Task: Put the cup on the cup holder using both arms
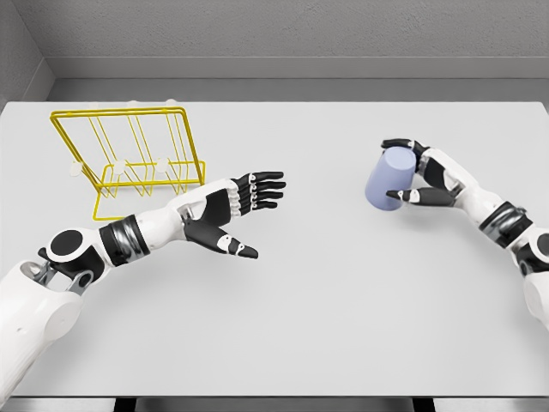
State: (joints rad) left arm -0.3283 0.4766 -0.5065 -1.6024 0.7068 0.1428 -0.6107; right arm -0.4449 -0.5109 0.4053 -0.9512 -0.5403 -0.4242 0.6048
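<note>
A lavender cup (pixel 388 177) stands mouth-down on the white table at the right. My right hand (pixel 410 172) wraps around its right side, fingers over the top and thumb at its base, grasping it. A yellow wire cup holder (pixel 129 159) with white-tipped pegs stands at the back left. My left hand (pixel 249 215) hovers just right of the holder, palm turned toward the cup, fingers spread and holding nothing.
The white table (pixel 326 309) spans the view, its front edge near the bottom. A grey wall runs behind it. A wide stretch of table lies between my two hands.
</note>
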